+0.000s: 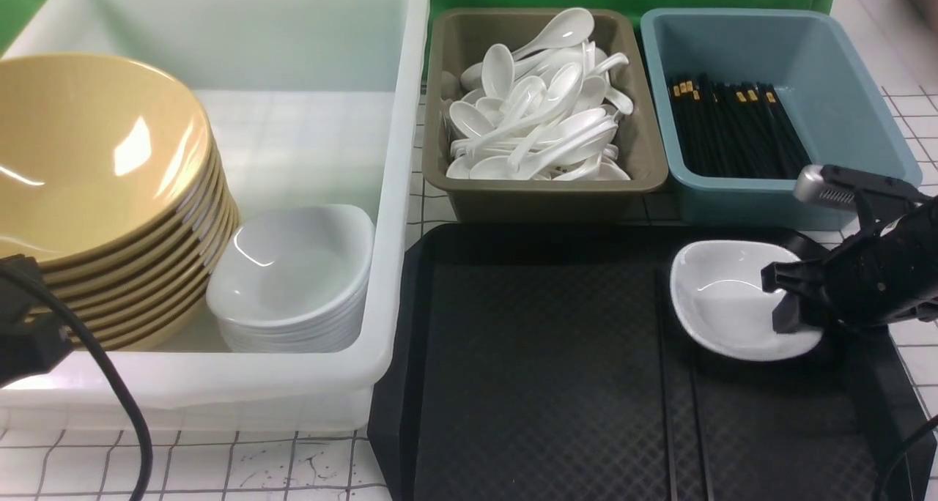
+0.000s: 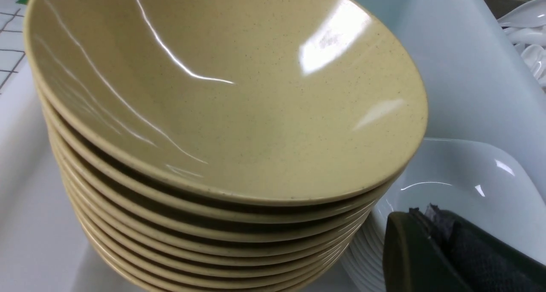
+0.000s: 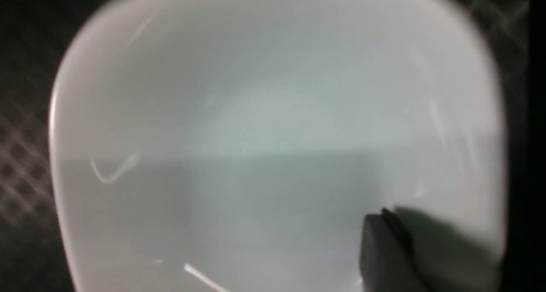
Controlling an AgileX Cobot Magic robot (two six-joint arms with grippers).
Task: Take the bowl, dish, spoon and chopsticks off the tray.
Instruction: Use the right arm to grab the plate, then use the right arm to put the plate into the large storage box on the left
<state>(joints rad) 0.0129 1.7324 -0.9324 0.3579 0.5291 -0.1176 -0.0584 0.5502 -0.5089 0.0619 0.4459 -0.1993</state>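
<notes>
**Right gripper point(image 1: 795, 299) at the white dish point(image 1: 722, 303)**

Its jaws sit at the dish's right rim; we cannot tell whether they grasp. The dish rests far right on the black tray point(image 1: 542, 354). Our left gripper point(image 2: 416, 236), clenched, hangs by the stacked yellow bowls point(image 2: 230, 112).

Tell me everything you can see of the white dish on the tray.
The dish is small, glossy white, squarish with rounded corners, shallow and empty; it looks like ceramic or plastic. It sits right side up on the tray, in its far right part. The right hand is at its right rim, one finger inside; whether it grips is unclear.
</notes>
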